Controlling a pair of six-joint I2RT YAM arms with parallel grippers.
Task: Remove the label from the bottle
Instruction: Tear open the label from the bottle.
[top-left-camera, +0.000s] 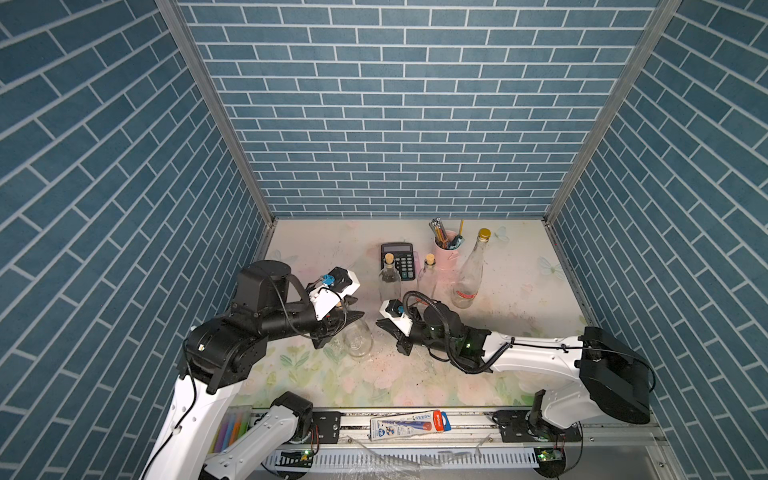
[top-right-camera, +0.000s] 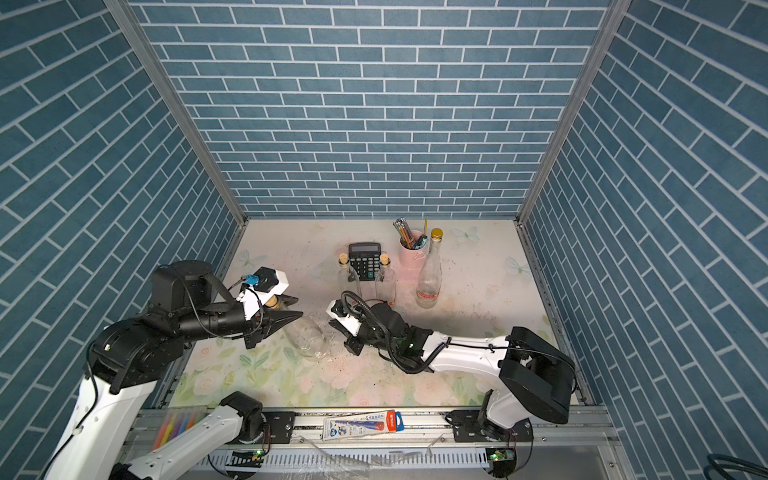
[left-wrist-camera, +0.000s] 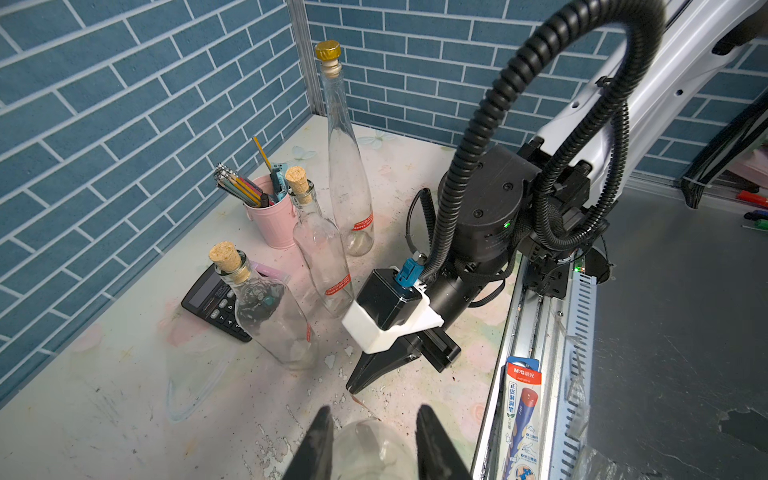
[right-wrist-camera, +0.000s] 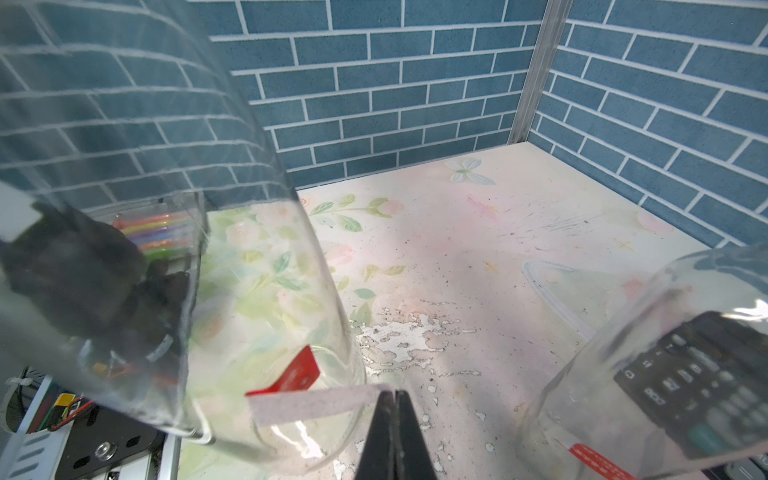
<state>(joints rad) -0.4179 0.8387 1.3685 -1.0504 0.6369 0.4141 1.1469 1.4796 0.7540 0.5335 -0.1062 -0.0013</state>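
Note:
A clear glass bottle (top-left-camera: 359, 338) (top-right-camera: 305, 336) leans over the floral table, its corked neck toward the left arm. My left gripper (top-left-camera: 355, 309) (top-right-camera: 293, 307) is shut on it; in the left wrist view the bottle (left-wrist-camera: 374, 451) fills the gap between both black fingers (left-wrist-camera: 322, 440). My right gripper (top-left-camera: 378, 322) (right-wrist-camera: 392, 392) is shut on the end of the label (right-wrist-camera: 311, 405). That pale strip runs from the jaw tips back to the bottle's base (right-wrist-camera: 249, 291), where a red part of the label (right-wrist-camera: 299, 374) still sticks to the glass.
Behind stand two corked bottles (top-left-camera: 390, 278) (top-left-camera: 428, 274), a tall gold-capped bottle (top-left-camera: 469, 270), a calculator (top-left-camera: 398, 259) and a pink cup of pencils (top-left-camera: 446, 245). A pen package (top-left-camera: 409, 424) and a box of highlighters (top-left-camera: 230, 428) lie on the front rail.

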